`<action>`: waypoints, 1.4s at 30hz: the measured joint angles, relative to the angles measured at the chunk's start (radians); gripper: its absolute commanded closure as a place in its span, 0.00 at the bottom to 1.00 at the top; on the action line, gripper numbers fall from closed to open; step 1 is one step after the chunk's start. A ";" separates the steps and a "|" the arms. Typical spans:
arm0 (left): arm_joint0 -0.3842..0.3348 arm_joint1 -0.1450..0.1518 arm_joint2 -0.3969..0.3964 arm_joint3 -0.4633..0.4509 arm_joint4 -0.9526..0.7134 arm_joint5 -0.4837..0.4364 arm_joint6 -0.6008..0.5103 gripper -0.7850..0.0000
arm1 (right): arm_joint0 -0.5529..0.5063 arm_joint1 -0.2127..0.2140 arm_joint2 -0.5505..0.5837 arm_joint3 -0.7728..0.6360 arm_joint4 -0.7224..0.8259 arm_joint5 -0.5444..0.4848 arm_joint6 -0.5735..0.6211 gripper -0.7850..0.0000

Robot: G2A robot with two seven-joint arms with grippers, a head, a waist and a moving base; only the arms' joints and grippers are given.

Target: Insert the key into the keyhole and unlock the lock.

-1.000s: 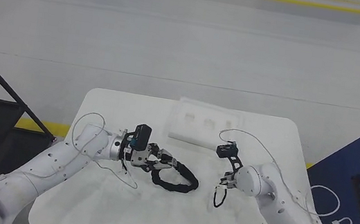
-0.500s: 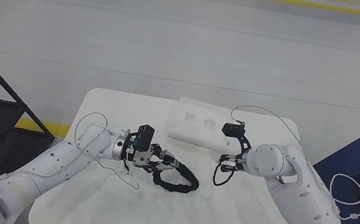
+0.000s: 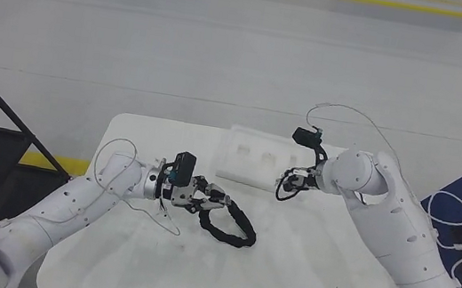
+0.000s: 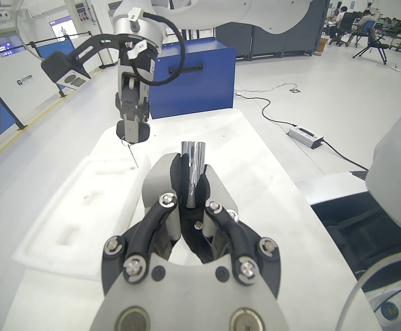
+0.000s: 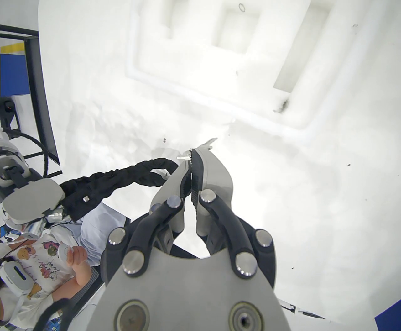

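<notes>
a white tabletop [image 3: 283,278] is seen from above, with a white foam tray [image 3: 255,161] lying towards its far edge and two white robot arms reaching in from the near side. the left gripper [image 3: 212,200] is held well above the middle of the tabletop, in front of the tray. in the left wrist view its jaws are seen pressed against the chrome cylinder [image 4: 193,150] of a cable lock [image 3: 232,225], with the cylinder's open end pointing away from the wrist. the lock's black fabric-covered cable is in a loop just beside that gripper, on the side nearer the right arm. the right gripper [image 3: 283,188] is held at the tray's near right corner, apart from the lock. its jaws are pressed together on a small metal key [image 5: 209,142], and only thin slivers of metal can be made out past the fingertips in the right wrist view. from the left wrist view, the right gripper [image 4: 133,134] is seen pointing downward with the thin key [image 4: 133,158] hanging below it over the corner of the foam tray [image 4: 78,200]; whether the key's tip touches the foam cannot be told. the key is not in the cylinder. several rectangular recesses are cut into the tray [image 5: 200,91], and the black cable [image 5: 116,181] is seen beyond the right gripper [image 5: 191,153].
</notes>
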 measured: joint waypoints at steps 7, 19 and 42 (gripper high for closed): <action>0.000 0.000 0.000 0.000 0.000 0.000 0.000 1.00 | 0.079 -0.032 -0.043 0.143 0.031 -0.010 -0.024 1.00; 0.000 0.000 0.000 0.000 0.000 0.000 0.000 1.00 | 0.161 -0.073 -0.087 0.360 0.057 -0.039 -0.046 1.00; 0.000 0.000 0.000 0.000 0.000 0.000 0.000 1.00 | 0.230 -0.148 -0.138 0.626 0.120 -0.096 -0.091 1.00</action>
